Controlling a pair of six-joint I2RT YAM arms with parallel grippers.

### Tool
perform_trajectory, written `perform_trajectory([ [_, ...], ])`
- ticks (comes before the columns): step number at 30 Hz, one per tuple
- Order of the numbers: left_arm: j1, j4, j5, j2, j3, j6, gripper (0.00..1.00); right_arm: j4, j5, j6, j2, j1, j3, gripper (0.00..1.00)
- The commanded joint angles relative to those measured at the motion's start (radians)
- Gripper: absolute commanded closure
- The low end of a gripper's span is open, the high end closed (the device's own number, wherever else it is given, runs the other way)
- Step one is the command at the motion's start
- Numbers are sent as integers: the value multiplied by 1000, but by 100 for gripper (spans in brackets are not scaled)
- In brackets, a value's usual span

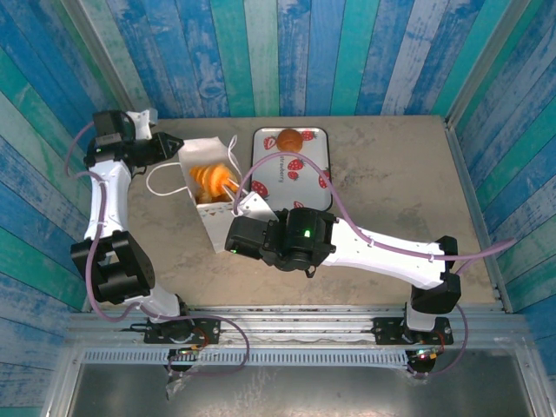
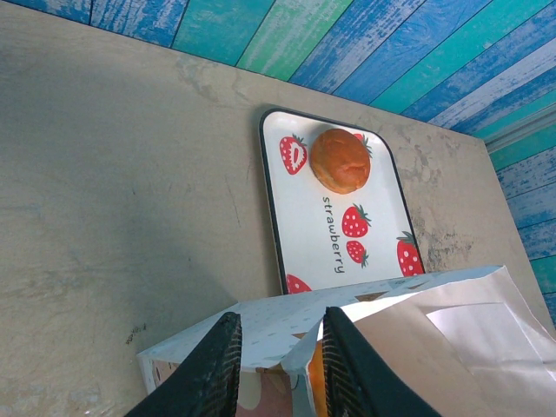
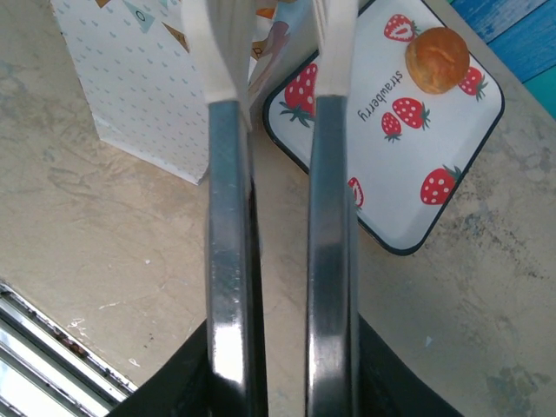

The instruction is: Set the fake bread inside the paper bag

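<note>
The left gripper (image 2: 278, 369) is set narrow astride a wall of the paper bag (image 2: 261, 321), one finger outside and one inside. The wall appears to be pinched so that the mouth is held open. Orange pieces of the fake bread (image 1: 211, 178) are seen inside, just beyond that grip. The right gripper (image 3: 276, 39) is poised over the bag's rim, its jaws parted by a slim gap with nothing between. Beyond its tips, to the right, one round bun (image 3: 437, 59) lies on the strawberry tray (image 3: 408, 165), yet to be bagged.
</note>
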Motion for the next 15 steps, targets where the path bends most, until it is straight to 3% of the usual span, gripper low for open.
perform_trajectory([
  [1, 7, -7, 7, 7, 7, 4, 70, 5, 33, 20, 0, 0, 28, 62],
  [4, 8, -8, 7, 7, 6, 6, 70, 11, 34, 18, 1, -2, 34, 58],
  [15, 7, -4, 9, 2, 6, 3, 70, 37, 29, 7, -8, -2, 40, 58],
])
